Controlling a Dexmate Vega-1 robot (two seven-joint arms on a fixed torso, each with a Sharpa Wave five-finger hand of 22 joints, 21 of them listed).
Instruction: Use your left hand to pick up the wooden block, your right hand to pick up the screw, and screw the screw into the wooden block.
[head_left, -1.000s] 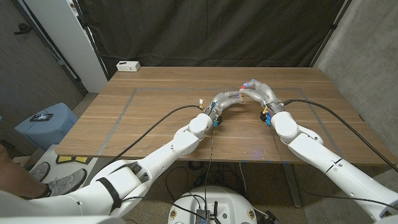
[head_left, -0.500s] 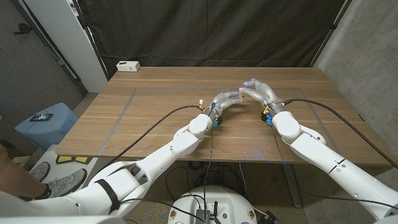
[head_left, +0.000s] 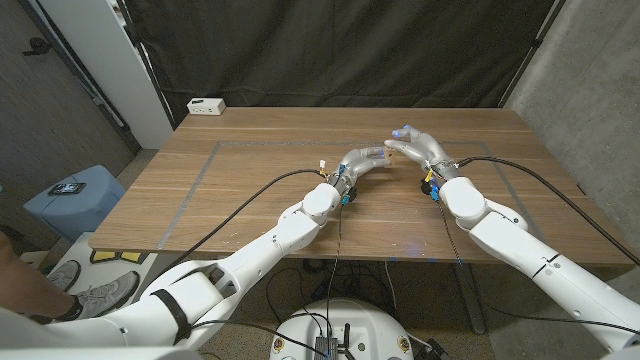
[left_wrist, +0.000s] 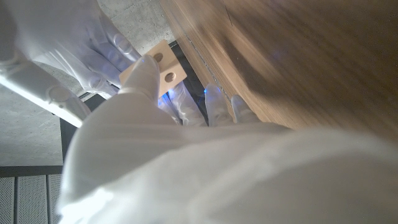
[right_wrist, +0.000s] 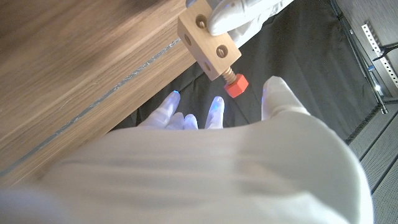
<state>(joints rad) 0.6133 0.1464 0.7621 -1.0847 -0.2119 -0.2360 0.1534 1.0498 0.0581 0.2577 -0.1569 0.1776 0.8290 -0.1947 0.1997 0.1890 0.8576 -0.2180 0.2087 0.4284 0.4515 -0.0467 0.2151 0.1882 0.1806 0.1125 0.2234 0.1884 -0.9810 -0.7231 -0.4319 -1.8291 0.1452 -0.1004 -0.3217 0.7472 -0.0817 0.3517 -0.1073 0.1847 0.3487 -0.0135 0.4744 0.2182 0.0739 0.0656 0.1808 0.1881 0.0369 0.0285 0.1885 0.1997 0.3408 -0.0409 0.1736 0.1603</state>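
In the head view, the two white robot arms are reaching out over the brown wooden table (head_left: 250, 170) and meeting above its far middle. The left hand (head_left: 362, 160) is holding the small light wooden block with round holes (head_left: 391, 149) up in the air. The right hand (head_left: 420, 147) is sitting just beside the block, with its fingers glowing blue at the tips. A small white box (head_left: 206, 105) is lying at the table's far left corner. A blue bin (head_left: 72, 197) is standing on the floor beside the table.

In the left wrist view, the left hand (left_wrist: 149, 93) is pinching the wooden block (left_wrist: 163, 65) between its fingers. The right hand (left_wrist: 81, 43) is hanging close behind the block.

In the right wrist view, the left hand's fingers (right_wrist: 239, 15) are gripping the wooden block (right_wrist: 208, 46) from one end. The little screw with the orange-red head (right_wrist: 236, 84) is sticking out of the block's side, partly in. The right hand (right_wrist: 217, 118) is spreading its fingers just beside the screw head, not touching it and holding nothing.
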